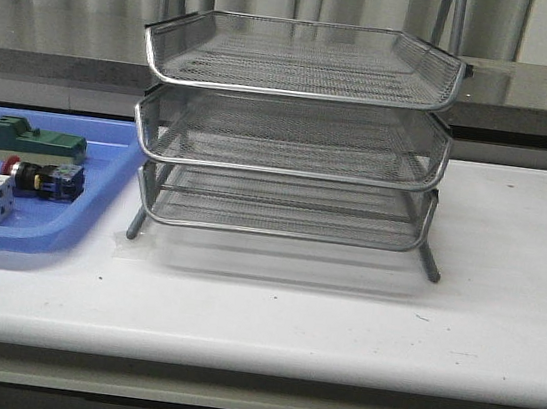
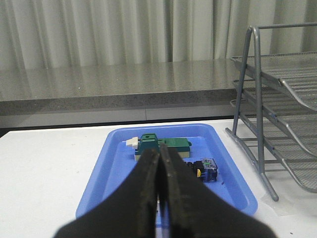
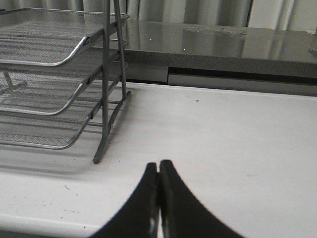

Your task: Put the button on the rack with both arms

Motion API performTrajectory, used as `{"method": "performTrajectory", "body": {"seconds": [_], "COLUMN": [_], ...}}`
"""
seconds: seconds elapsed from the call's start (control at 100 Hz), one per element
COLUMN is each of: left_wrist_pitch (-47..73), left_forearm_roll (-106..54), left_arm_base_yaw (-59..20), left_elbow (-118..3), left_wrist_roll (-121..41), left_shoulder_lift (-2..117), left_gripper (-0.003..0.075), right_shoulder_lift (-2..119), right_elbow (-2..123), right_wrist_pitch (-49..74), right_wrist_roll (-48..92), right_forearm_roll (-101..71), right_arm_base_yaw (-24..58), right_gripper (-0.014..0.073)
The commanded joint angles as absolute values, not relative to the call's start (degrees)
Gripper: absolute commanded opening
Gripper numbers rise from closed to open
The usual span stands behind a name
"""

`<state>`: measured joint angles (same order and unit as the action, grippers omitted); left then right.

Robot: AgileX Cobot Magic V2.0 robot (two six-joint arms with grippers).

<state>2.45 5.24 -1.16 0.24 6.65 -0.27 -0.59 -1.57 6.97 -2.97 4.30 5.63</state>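
Button lies in blue bin at table's left edge, rack empty, left gripper and right gripper both clenched on nothing, pick not started.

This looks like a lab or test room. A plain white surface holds a wire rack and a blue bin of small electric parts. Grey curtains hang beyond the left end effector.
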Motion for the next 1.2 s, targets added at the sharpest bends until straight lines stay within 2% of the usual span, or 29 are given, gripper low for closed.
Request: {"method": "performTrajectory", "body": {"seconds": [0.0, 0.63, 0.87, 1.19], "left_wrist_pitch": [-2.2, -2.2, -2.2, -2.2], "left_forearm_roll": [4.8, 4.8, 4.8, 4.8], "left_arm_base_yaw": [-1.5, -1.5, -1.5, -1.5], "left_elbow": [2.1, 2.1, 2.1, 2.1], "left_wrist_roll": [7.2, 7.2, 7.2, 7.2], "left_shoulder_lift": [-2.0, -2.0, -2.0, -2.0], "left_gripper": [-0.0020, -0.0020, -0.0020, -0.0020], "right_shoulder_lift": [-1.6, -1.6, -1.6, 2.2], "right_elbow": [-1.6, -1.6, -1.2, 13.2], "right_wrist_pitch": [2.3, 2.3, -2.3, 13.8], "right_wrist_roll": [-3.1, -3.1, -3.1, -3.1], "right_forearm_roll": [4.2, 4.2, 4.2, 1.9], "right_arm_base_yaw": [5.6, 5.6, 5.6, 5.5], "right_gripper": [-0.0057, -0.0057, -0.0057, -0.0057]}}
